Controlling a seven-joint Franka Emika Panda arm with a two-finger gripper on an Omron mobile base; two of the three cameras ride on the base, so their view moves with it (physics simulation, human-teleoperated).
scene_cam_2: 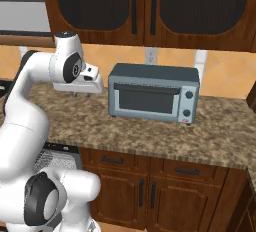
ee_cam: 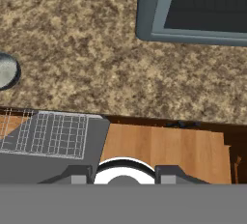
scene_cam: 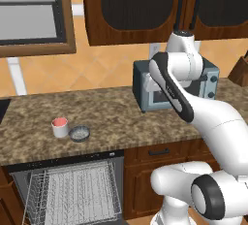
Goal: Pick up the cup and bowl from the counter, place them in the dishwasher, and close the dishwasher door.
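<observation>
cup (scene_cam: 60,127) upright on counter (scene_cam: 111,117), touching bowl (scene_cam: 79,133) on its right, above open dishwasher (scene_cam: 72,190) with white wire rack. gripper (scene_cam_2: 75,94) raised over counter left of grey toaster oven (scene_cam_2: 152,94), holding nothing; jaw spread unclear. no readable labels or writing anywhere.

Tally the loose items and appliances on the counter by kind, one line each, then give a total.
Cup: 1
Bowl: 1
Toaster oven: 1
Knife block, at the right edge of the left base view: 1
Total: 4
</observation>
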